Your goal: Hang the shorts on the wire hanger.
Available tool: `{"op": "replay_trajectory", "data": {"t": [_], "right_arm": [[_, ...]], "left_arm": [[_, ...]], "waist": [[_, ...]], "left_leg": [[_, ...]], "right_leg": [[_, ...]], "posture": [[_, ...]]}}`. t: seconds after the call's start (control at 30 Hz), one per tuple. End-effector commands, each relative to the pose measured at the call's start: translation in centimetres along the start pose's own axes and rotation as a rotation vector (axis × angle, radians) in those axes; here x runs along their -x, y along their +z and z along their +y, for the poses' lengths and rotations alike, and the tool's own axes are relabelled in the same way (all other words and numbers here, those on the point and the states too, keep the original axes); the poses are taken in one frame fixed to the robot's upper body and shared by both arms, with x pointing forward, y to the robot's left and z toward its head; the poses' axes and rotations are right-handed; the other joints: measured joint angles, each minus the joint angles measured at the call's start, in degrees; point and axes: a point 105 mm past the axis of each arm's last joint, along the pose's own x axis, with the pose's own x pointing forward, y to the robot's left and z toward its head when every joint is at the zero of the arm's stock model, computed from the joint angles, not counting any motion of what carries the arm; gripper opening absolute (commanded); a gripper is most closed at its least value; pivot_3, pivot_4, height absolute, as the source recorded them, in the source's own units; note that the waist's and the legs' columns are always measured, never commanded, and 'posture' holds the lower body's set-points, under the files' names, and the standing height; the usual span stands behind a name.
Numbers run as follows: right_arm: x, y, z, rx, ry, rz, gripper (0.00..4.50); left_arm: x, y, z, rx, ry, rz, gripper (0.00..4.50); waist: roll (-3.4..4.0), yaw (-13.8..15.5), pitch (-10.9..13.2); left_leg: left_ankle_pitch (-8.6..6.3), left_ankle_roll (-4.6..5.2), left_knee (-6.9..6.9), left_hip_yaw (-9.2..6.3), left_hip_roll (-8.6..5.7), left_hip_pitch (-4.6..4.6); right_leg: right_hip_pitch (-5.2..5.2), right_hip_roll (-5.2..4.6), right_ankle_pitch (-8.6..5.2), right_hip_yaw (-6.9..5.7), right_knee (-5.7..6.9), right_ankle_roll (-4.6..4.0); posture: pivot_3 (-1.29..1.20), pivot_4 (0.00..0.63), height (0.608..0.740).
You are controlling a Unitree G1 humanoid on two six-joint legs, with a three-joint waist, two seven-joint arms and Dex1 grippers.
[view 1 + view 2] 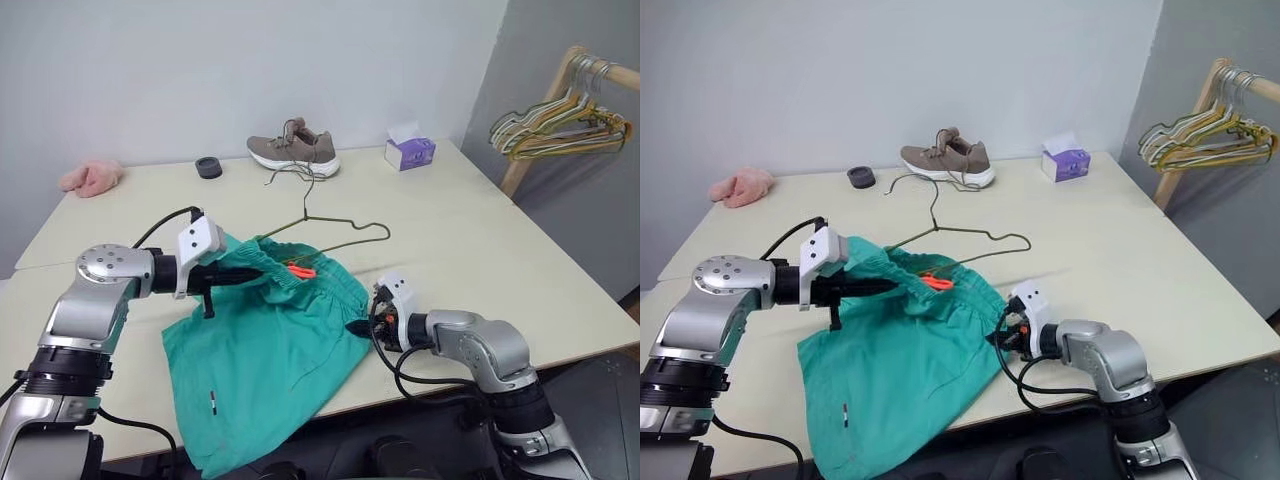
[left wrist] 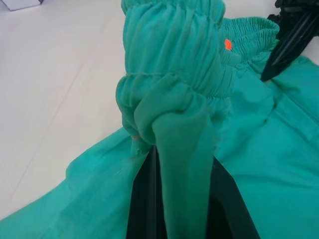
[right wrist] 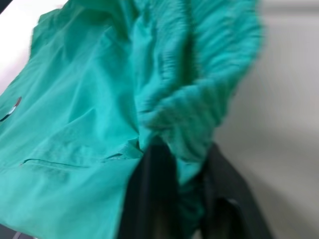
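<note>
The teal-green shorts (image 1: 270, 350) lie on the table's front part, legs hanging over the near edge, and an orange tag (image 1: 299, 268) shows at the waistband. My left gripper (image 1: 255, 272) is shut on the bunched elastic waistband (image 2: 174, 74) at its left end and lifts it slightly. At the right end of the waistband my right gripper (image 1: 357, 326) is closing on the shorts, with fabric between its black fingers (image 3: 149, 199). The wire hanger (image 1: 340, 232) has its left end inside the shorts, hook tilted up toward the shoe, its near part hidden by the waistband.
A brown shoe (image 1: 293, 152), a purple tissue box (image 1: 409, 151), a small black ring (image 1: 208, 167) and a pink fluffy cloth (image 1: 90, 178) sit along the table's (image 1: 480, 250) far side. A bunch of hangers (image 1: 560, 125) hangs on a wooden rack at the right.
</note>
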Motion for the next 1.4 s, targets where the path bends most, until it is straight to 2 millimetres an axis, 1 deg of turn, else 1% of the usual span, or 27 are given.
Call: {"op": "replay_trajectory", "data": {"t": [0.03, 0.13, 0.23, 0.43, 0.57, 0.7, 0.87, 0.97, 1.17, 1.27, 1.4], "right_arm": [[0.8, 1.4, -1.2, 0.068, -0.065, -0.05, 0.01], [2.0, 1.8, -2.8, 0.102, -0.11, -0.055, 0.01], [3.4, 2.5, -4.3, 0.092, -0.133, -0.066, 0.01], [5.8, 3.8, -5.2, 0.016, -0.064, -0.077, 0.01], [6.9, 4.6, -6.0, -0.022, -0.061, -0.086, 0.01], [7.4, 4.9, -6.0, -0.02, -0.061, -0.091, 0.01], [7.6, 5.0, -5.2, -0.002, -0.039, -0.091, 0.01], [7.7, 5.0, -5.0, 0.0, -0.039, -0.09, 0.01], [8.2, 4.8, -6.0, -0.052, -0.079, -0.094, 0.01], [8.3, 4.8, -6.7, -0.114, -0.096, -0.107, 0.01], [8.4, 4.9, -7.4, -0.146, -0.123, -0.121, 0.01]], "left_arm": [[1.1, 1.7, 0.3, -0.006, 0.034, -0.062, 0.0], [2.1, 2.1, -0.3, 0.049, 0.004, -0.082, 0.0], [3.0, 2.9, -1.2, 0.109, -0.047, -0.11, 0.0], [4.2, 4.2, -3.2, 0.164, -0.165, -0.122, 0.0], [4.5, 3.9, -3.8, 0.155, -0.195, -0.08, 0.0], [4.7, 2.6, -3.5, 0.139, -0.171, -0.021, 0.0], [4.5, 0.9, -3.2, 0.115, -0.148, 0.041, 0.0], [4.5, 0.9, -3.4, 0.117, -0.169, 0.037, 0.0], [4.7, 1.6, -3.8, 0.121, -0.201, 0.007, 0.0], [4.8, 1.9, -3.9, 0.107, -0.214, -0.009, 0.0], [5.0, 1.8, -4.1, 0.104, -0.221, 0.004, 0.0]], "waist": [[0.0, 0.08, 0.0], [0.0, 0.09, 0.01], [0.01, 0.07, 0.01], [0.03, 0.17, 0.03], [0.04, 0.21, 0.03], [0.05, 0.25, 0.04], [0.07, 0.28, 0.06], [0.07, 0.3, 0.06], [0.07, 0.28, 0.06], [0.08, 0.26, 0.06], [0.11, 0.22, 0.08]], "left_leg": [[0.0, 0.0, 0.0, 0.0, 0.0, 0.0], [0.0, 0.0, -0.01, 0.0, 0.0, 0.0], [0.0, 0.0, -0.01, 0.04, 0.0, 0.0], [0.0, 0.01, -0.02, 0.03, 0.02, 0.03], [0.0, 0.01, 0.0, 0.08, 0.02, 0.03], [0.0, 0.01, -0.01, 0.08, 0.04, 0.05], [0.0, 0.01, -0.02, 0.13, 0.04, 0.04], [0.0, 0.01, -0.02, 0.13, 0.04, 0.03], [0.0, 0.01, -0.02, 0.13, 0.04, 0.03], [0.0, 0.01, -0.02, 0.14, 0.04, 0.03], [0.0, 0.02, -0.02, 0.15, 0.04, 0.03]], "right_leg": [[0.0, 0.0, 0.0, 0.0, 0.0, 0.0], [0.0, 0.0, 0.0, 0.0, 0.0, 0.0], [0.0, 0.0, 0.0, 0.01, 0.0, 0.0], [0.03, 0.04, -0.01, -0.01, 0.0, 0.0], [0.04, 0.04, -0.01, 0.02, -0.01, 0.0], [0.04, 0.06, -0.01, 0.02, 0.0, 0.0], [0.03, 0.06, -0.02, 0.07, -0.02, 0.0], [0.02, 0.05, -0.02, 0.07, -0.03, 0.0], [0.01, 0.05, -0.02, 0.08, -0.03, 0.0], [0.02, 0.05, -0.02, 0.08, -0.03, 0.0], [0.02, 0.05, -0.02, 0.09, -0.02, 0.0]], "posture": [[-0.17, 0.0, 0.74], [-0.16, 0.0, 0.74], [-0.16, 0.0, 0.74], [-0.16, 0.0, 0.74], [-0.16, 0.0, 0.74], [-0.16, 0.0, 0.74], [-0.16, 0.0, 0.74], [-0.17, 0.0, 0.74], [-0.17, 0.0, 0.74], [-0.17, 0.0, 0.74], [-0.17, 0.0, 0.74]]}}
